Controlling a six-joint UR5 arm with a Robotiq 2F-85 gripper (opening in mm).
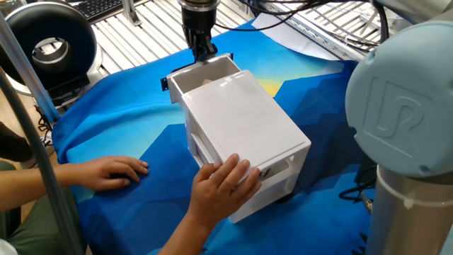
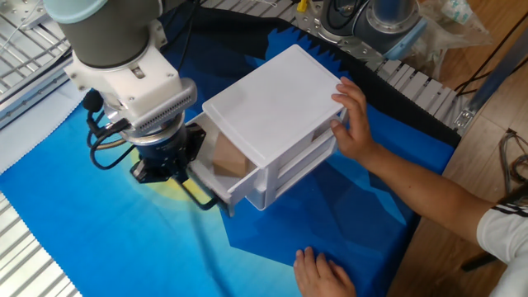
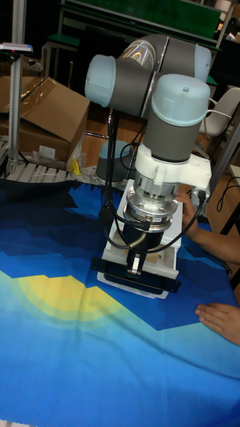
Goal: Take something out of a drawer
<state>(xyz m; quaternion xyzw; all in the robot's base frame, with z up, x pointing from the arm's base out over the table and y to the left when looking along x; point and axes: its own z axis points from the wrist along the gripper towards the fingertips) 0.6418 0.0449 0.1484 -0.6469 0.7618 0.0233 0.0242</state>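
1. Jaws clamped on black handle of drawer, upper centre.
2. Drawer partly out of unit.
3. Cube inside drawer, centre-left.

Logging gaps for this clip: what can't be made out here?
- Light-brown wooden cube: only one face shows in the other fixed view; the white drawer unit's top covers the rest.
- Gripper: grip on the upper white drawer's black handle is unclear, hidden by the wrist in the tall view.
- Lower drawer: contents hidden.
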